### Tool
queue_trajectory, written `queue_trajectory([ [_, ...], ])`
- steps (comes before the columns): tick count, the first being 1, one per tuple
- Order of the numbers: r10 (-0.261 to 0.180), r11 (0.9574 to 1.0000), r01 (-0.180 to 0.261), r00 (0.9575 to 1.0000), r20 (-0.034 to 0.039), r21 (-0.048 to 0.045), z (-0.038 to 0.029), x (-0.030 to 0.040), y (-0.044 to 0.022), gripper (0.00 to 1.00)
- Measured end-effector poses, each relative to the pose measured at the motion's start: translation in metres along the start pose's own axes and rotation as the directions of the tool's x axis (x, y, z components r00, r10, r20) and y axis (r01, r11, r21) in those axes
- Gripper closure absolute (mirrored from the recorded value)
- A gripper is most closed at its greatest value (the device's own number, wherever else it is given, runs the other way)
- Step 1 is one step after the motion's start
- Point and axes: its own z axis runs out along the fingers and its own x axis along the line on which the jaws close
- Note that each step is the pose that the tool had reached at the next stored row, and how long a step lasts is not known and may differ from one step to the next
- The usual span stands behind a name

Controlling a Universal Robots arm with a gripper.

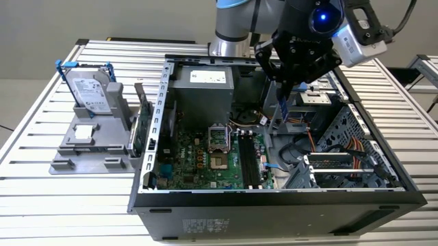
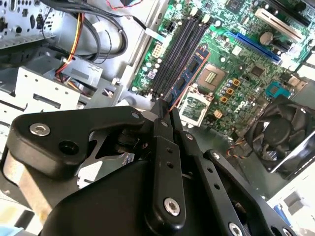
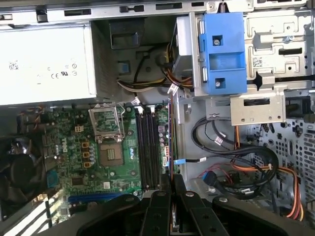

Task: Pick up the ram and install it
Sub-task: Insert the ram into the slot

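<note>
My gripper (image 1: 287,81) hangs over the open computer case (image 1: 274,197), shut on the ram (image 1: 281,105). The ram is a slim bluish stick that points down from the fingers into the case. In the second wrist view the ram (image 2: 187,73) reaches out from the gripper (image 2: 166,109) towards the long black memory slots (image 2: 178,46). In the first wrist view the ram (image 3: 170,137) appears edge-on as a thin line beside the slots (image 3: 147,147), rising from the gripper (image 3: 171,178). The stick stays above the motherboard (image 1: 198,161), a little to the exterior view's right of the slots (image 1: 247,159).
A silver hard drive in a blue frame (image 1: 89,92) stands on a grey holder at the exterior view's left. Inside the case are the power supply (image 1: 202,89), the CPU socket (image 1: 217,164), a black fan (image 2: 283,135), a blue drive bracket (image 3: 222,51) and loose cables (image 3: 236,162).
</note>
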Motion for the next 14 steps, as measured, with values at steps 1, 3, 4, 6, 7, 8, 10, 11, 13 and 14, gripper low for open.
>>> queue_trajectory([
  [1, 0.009, 1.0, -0.009, 1.0, 0.0, 0.0002, 0.0, 0.0, 0.0, 1.0],
  [3, 0.023, 0.9997, -0.023, 0.9997, 0.0, 0.0005, 0.0, 0.0, 0.0, 1.0],
  [4, 0.026, 0.9997, -0.026, 0.9997, 0.0, 0.0005, 0.0, 0.0, 0.0, 1.0],
  [6, 0.025, 0.9997, -0.025, 0.9997, 0.0001, 0.0005, 0.0003, 0.0, 0.0001, 1.0],
  [7, 0.022, 0.9998, -0.022, 0.9998, 0.0001, 0.0005, 0.0006, 0.0, 0.0001, 1.0],
  [8, 0.015, 0.9999, -0.015, 0.9999, 0.0001, 0.0005, 0.001, 0.0, 0.0001, 1.0],
  [10, -0.005, 1.0, 0.005, 1.0, 0.0001, 0.0006, 0.0017, 0.0, 0.0, 1.0],
  [11, -0.016, 0.9999, 0.016, 0.9999, 0.0003, 0.0007, 0.0022, 0.0, 0.0001, 1.0],
  [13, -0.029, 0.9996, 0.029, 0.9996, 0.0013, 0.0004, 0.0039, 0.0001, 0.0001, 1.0],
  [14, -0.031, 0.9995, 0.031, 0.9995, 0.0031, 0.0003, 0.0047, 0.0004, 0.0001, 1.0],
])
